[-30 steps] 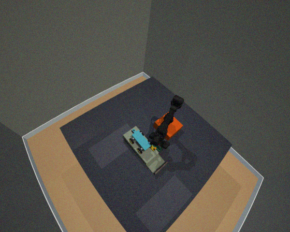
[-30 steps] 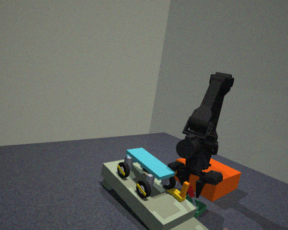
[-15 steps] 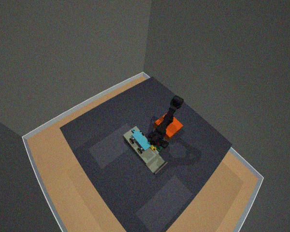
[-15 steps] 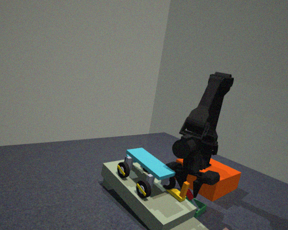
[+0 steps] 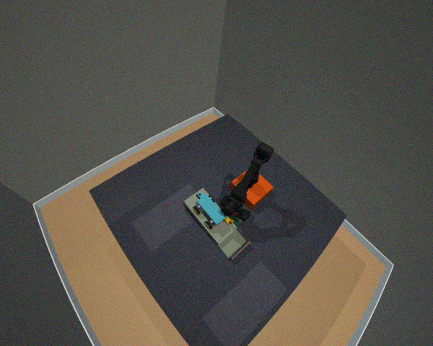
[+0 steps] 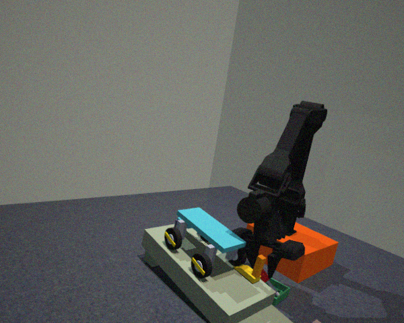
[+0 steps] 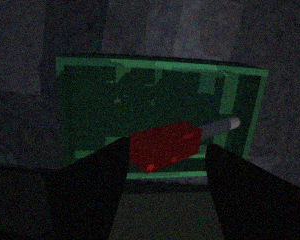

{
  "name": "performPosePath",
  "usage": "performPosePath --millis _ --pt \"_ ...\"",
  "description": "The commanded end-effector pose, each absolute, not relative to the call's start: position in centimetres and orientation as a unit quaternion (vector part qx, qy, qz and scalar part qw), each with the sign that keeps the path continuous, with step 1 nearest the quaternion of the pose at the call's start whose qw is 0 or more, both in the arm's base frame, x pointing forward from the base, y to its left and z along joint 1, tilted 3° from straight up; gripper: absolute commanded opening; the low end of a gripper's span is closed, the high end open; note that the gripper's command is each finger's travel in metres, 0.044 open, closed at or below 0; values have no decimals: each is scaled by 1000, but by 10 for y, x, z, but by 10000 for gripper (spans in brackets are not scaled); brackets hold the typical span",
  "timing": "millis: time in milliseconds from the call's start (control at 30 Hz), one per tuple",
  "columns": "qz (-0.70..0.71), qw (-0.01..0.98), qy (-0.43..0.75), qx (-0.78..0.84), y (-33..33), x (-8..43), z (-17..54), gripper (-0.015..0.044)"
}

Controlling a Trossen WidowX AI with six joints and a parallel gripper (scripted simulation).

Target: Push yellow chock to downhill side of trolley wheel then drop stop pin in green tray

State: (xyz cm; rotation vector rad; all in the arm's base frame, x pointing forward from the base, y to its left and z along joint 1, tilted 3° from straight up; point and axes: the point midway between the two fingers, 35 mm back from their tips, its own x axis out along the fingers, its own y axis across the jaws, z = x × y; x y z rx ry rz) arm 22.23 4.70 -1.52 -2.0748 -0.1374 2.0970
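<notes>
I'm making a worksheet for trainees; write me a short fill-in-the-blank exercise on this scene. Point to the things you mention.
1. The trolley's deck (image 5: 210, 208) (image 6: 211, 228) is coloured ____.
2. The stop pin's head (image 7: 165, 146) is coloured ____.
3. The tray (image 5: 239, 222) (image 6: 281, 300) (image 7: 160, 65) is coloured ____.
4. The gripper (image 5: 236, 215) (image 6: 261, 271) (image 7: 168, 149) is ____, not shut.

Missing words: blue; red; green; open.

A dark blue-grey surface (image 5: 153, 275) (image 6: 73, 278) (image 7: 15, 125) carries the things; a tan area (image 5: 71, 238) shows beyond its edges in the top view, with a pale rim (image 5: 134, 151) around that; one paler rectangular patch (image 5: 166, 218) lies beside the ramp and another (image 5: 245, 301) beyond its lower end; the grey-green ramp (image 5: 229, 247) (image 6: 181, 274) (image 7: 165, 215) stands directly on the surface; the green tray (image 5: 239, 222) (image 6: 285, 293) (image 7: 162, 65) sits upright just beside it; an orange block (image 5: 259, 189) (image 6: 317, 260) rests near the tray; shadows fall across the dark surface.
</notes>
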Motion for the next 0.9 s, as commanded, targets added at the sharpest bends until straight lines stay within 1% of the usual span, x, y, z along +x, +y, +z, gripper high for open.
performPosePath --millis 0,600,767,800,867 --pt "708 94 -50 -698 46 221 -18 190" --pt "709 94 -50 -698 40 220 -25 190" --pt "706 94 -46 -700 40 222 -22 321" --pt "706 94 -46 -700 40 222 -22 340" --pt "706 94 -46 -700 40 222 -22 340"
